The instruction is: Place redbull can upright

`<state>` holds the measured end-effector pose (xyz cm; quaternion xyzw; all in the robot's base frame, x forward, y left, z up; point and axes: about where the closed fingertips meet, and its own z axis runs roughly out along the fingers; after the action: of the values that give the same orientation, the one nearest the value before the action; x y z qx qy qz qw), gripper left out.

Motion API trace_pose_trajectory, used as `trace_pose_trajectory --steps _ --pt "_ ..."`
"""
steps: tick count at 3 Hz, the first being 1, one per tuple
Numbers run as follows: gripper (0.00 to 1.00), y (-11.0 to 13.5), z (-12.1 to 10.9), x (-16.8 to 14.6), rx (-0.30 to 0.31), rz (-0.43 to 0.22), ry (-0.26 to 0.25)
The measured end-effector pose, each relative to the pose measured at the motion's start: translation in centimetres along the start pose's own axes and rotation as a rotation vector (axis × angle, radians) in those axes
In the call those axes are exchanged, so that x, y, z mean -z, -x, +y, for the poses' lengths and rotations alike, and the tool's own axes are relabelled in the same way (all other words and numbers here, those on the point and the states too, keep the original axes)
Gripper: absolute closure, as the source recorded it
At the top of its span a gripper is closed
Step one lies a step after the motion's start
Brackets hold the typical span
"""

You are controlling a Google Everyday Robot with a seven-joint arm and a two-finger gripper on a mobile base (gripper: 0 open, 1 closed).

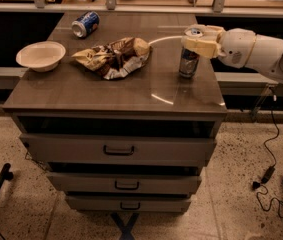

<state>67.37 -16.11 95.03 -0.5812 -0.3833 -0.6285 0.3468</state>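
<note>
Brown tabletop (131,91) gives us bare room along its front edge and in the middle. At the left edge we see a white bowl (40,55); near the back edge a blue can (85,24) lies on its side. A crumpled bag (113,57) sits mid-table, well apart from the redbull can (188,63), which stands upright near the right edge. Our gripper (196,40) reaches in from the right, fingers opening around the can's top. Three drawers (118,149) below are shut.

Dim, warm light; the pale gripper (195,41) releases the redbull can (188,64) at the right edge of the cabinet top (131,91); glare arcs left of it.
</note>
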Motion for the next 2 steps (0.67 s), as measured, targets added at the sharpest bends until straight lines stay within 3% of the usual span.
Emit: trace_pose_trajectory --steps 2 --pt "0.07 -0.10 -0.30 -0.63 -0.023 0.000 -0.011"
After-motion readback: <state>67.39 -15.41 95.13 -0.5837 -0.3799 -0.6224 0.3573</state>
